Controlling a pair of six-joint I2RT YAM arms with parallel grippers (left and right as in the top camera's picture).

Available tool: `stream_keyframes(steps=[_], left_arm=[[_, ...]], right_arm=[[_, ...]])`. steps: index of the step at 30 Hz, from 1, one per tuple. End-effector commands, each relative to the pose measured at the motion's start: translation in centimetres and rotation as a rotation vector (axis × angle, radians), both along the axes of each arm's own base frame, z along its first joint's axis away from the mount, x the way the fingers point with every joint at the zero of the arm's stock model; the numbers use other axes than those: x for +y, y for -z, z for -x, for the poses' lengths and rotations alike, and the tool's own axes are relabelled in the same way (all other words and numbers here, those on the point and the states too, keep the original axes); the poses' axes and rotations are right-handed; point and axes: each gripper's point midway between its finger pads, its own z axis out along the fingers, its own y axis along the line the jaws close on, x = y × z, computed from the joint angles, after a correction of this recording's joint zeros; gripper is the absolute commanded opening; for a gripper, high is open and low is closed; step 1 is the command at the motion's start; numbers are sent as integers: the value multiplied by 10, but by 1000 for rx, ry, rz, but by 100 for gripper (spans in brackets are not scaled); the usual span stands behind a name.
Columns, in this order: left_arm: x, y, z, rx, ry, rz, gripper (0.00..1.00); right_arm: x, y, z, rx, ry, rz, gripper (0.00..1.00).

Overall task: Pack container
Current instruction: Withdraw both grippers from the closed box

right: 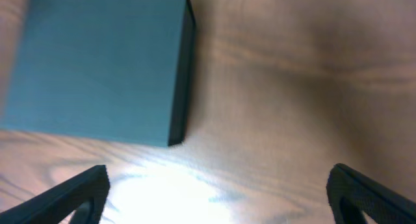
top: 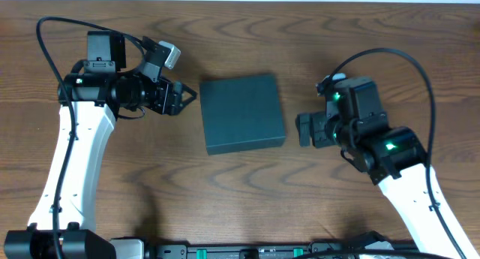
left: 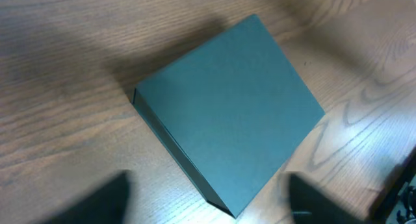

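The container point(top: 243, 112) is a dark teal-green square cardboard box, shut, lying flat in the middle of the wooden table. It fills the middle of the left wrist view point(left: 227, 113) and the upper left of the right wrist view point(right: 97, 65). My left gripper point(top: 184, 97) is open and empty, just left of the box's upper left corner. My right gripper point(top: 305, 129) is open and empty, just right of the box's right edge. Both sets of fingers are spread wide in their wrist views, left point(left: 208, 201) and right point(right: 218, 191), and neither touches the box.
The brown wooden table point(top: 247, 34) surrounds the box. A dark rail with green parts point(top: 247, 251) runs along the front edge. Black cables loop over both arms.
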Motion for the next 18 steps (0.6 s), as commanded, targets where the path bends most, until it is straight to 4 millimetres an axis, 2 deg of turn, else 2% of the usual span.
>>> stream_keyframes(steps=[1,8,18], left_arm=[[1,2,-1,-7,7,-8,99],[1,2,-1,-7,7,-8,98],[1,2,0,-2,7,-8,98]], right_arm=[[-5,22,9,55,17,30,99],[-10,51,23,131,17,59,99],[-11,55,25,142,17,63,99]])
